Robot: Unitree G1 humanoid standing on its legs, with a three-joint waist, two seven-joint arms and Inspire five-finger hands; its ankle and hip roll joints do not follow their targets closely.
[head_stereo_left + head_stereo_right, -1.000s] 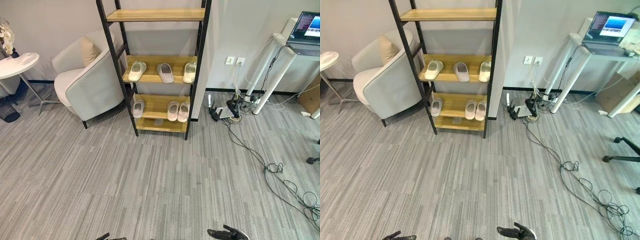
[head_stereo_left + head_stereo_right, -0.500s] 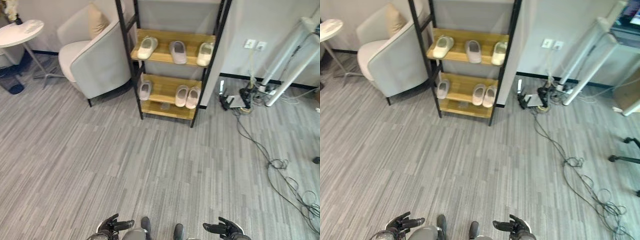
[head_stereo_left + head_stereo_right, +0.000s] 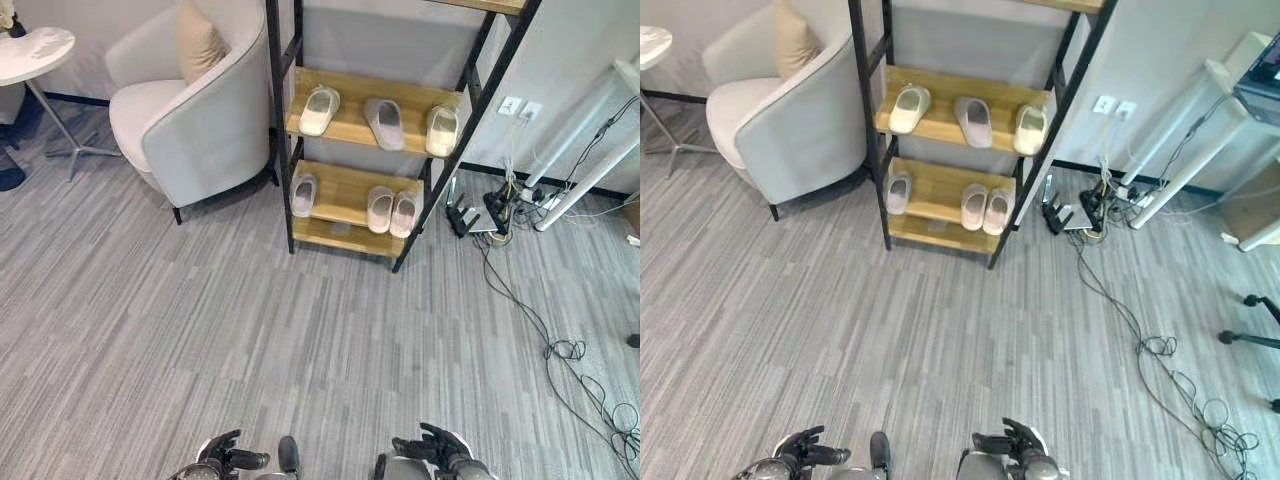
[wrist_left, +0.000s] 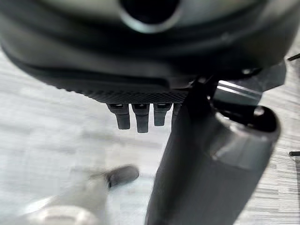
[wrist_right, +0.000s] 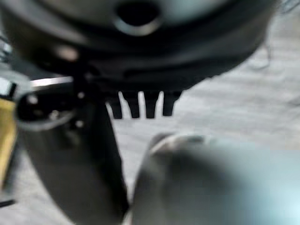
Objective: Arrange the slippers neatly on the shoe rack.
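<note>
Nearest to us, our left hand and right hand hang low at the bottom of the head view, fingers loosely spread and holding nothing; each wrist view shows straight fingers over bare floor. We judge they are still empty because nothing is within reach yet.

Beyond a wide stretch of grey floor stands the shoe rack, well apart from both hands. On its lower shelf one slipper lies alone at the left, while a pair sits side by side at the right. On the middle shelf three slippers lie spaced apart, the centre one turned askew, so the tidying looks unfinished.

Left of the rack sits an armchair; cables trail at the right, which we would skirt when approaching.
</note>
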